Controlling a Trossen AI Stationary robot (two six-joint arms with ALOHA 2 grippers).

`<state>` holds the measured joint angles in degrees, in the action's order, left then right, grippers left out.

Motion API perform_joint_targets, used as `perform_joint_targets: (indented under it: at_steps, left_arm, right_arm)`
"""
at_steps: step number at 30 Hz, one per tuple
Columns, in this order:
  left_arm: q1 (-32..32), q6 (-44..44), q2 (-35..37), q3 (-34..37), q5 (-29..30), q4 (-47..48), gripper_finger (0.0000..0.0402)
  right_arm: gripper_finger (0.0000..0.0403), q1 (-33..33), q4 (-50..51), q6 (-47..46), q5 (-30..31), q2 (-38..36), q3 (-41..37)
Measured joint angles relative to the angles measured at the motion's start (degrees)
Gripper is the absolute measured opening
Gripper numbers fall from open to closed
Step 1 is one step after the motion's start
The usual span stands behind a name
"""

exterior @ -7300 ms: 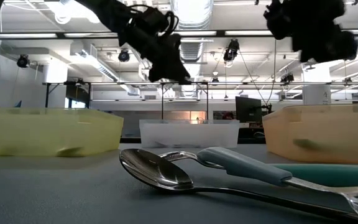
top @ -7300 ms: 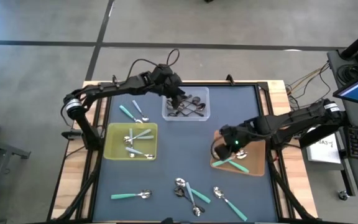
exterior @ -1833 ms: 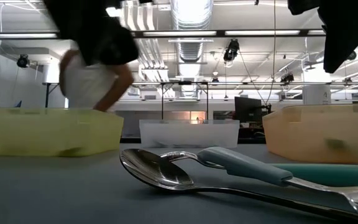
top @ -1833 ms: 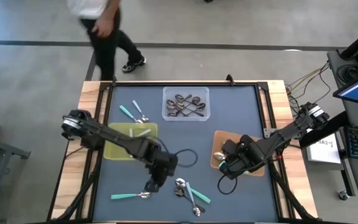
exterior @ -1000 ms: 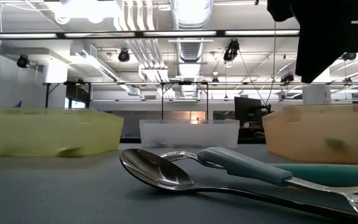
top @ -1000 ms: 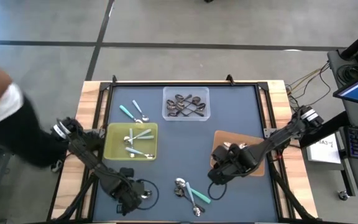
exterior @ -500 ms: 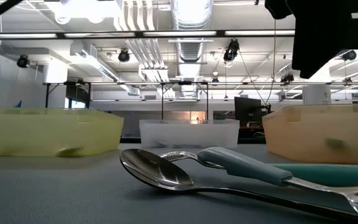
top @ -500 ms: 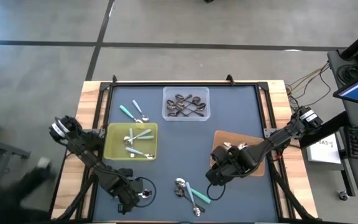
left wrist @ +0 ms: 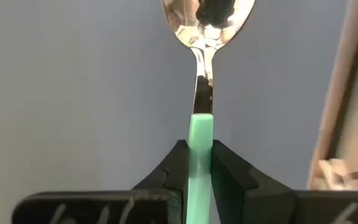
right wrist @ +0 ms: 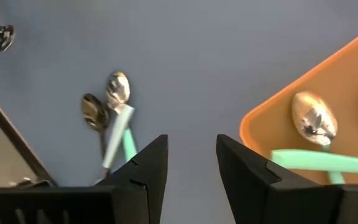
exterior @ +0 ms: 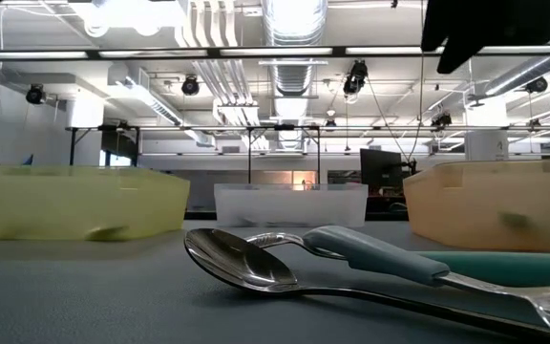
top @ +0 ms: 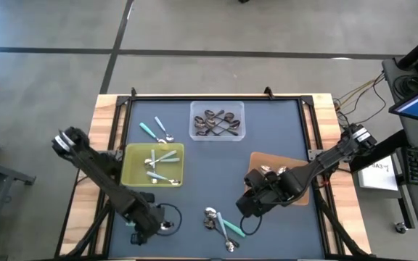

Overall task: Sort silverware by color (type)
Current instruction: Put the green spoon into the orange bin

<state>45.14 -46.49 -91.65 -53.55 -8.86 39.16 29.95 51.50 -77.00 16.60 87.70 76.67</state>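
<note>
My left gripper is at the mat's near-left corner, shut on a teal-green-handled spoon whose silver head shows just right of it. My right gripper hangs open over the mat by the orange-brown tray's near-left corner, touching nothing. A small pile of loose spoons lies on the mat near it, also seen in the right wrist view as spoons. Two more spoons lie behind the yellow tray. My left gripper pinches the teal-green handle between its two fingers, close to where the handle meets the metal neck, coming from above. The spoon runs straight out ahead of the fingers, with its head over the mat. Whether the head rests on the mat I cannot tell.
The yellow tray holds pale-handled spoons, the clear tray at the far side holds dark metal ones, and the orange-brown tray holds teal spoons. In the low view the spoon pile fills the foreground. Open mat lies between the trays.
My right gripper has drifted a little toward the table's left and near edge, staying open. My left gripper has moved from over the clear tray down to the teal spoon's handle while its arm swung at the shoulder. A person beside the table's left side has left the high view.
</note>
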Motion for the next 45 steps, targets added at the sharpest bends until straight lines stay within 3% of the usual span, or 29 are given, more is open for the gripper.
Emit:
perform_joint_targets:
  at_steps: [4,8,16,20,23,28,33,36,45]
  left_arm:
    - [-3.3,3.9,5.6,0.1,3.3,2.2,0.0027]
    - [-10.1,4.4,11.7,-0.9,10.6,-0.1,0.0029]
    - [-24.2,5.5,19.7,-5.9,28.2,-12.6,0.0028]
    - [-26.6,5.7,20.2,-7.6,35.0,-23.9,0.0028]
    - [-27.2,7.3,18.5,-7.7,36.4,-36.8,0.0028]
    - [-27.9,7.8,13.7,-7.9,37.0,-51.6,0.0028]
    - [-28.0,7.0,9.4,-11.9,42.8,-49.5,0.0027]
    - [-28.2,7.3,7.6,-15.1,43.5,-46.1,0.0026]
    - [-28.2,13.1,7.2,-26.4,52.7,-26.5,0.0026]
  right_arm:
    - [0.0128,0.0,-0.7,-3.2,1.4,0.0,0.7]
    - [0.0128,0.1,-5.2,-4.9,5.1,0.0,0.7]
    - [0.0128,0.1,-21.0,5.8,13.0,-0.3,0.7]
    - [0.0128,0.0,-26.4,12.5,20.1,-0.5,0.7]
    - [0.0128,-0.7,-29.2,16.5,25.2,-0.6,0.7]
    - [0.0128,-3.1,-33.6,23.7,25.3,-0.6,0.6]
    - [0.0139,-4.9,-33.2,27.0,23.6,-0.9,0.7]
    - [0.0148,-5.4,-33.0,28.3,23.6,-1.4,0.7]
    - [0.0151,-5.5,-26.1,26.1,22.3,-5.8,0.9]
